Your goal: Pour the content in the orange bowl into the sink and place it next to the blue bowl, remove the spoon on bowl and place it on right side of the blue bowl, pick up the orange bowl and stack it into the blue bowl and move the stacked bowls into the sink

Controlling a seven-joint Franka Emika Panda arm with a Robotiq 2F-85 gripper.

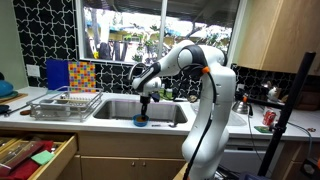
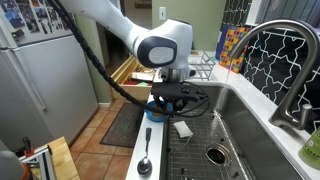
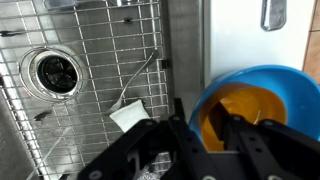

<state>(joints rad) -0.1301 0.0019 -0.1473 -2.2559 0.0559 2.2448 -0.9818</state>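
- The inner bowl (image 3: 238, 108) is being seated inside the outer bowl (image 3: 292, 85).
- The stacked pair is being positioned at the rim of the sink (image 3: 185, 50), over the counter strip (image 3: 235, 35).
- The spoon (image 3: 273, 14) is being supported on the same strip, apart from the bowls.
- The gripper (image 3: 208, 128) is being placed above the pair, with one finger outside the bowl walls and one inside.
- A wire grid (image 3: 100, 40) is being carried on the sink floor, over the drain (image 3: 55, 70).
- In an exterior view, the dish rack (image 1: 65, 103) is being kept on the counter beside the sink.

Orange bowl (image 3: 235, 115) in blue bowl (image 3: 262, 78) — sink (image 3: 185, 50) alongside.
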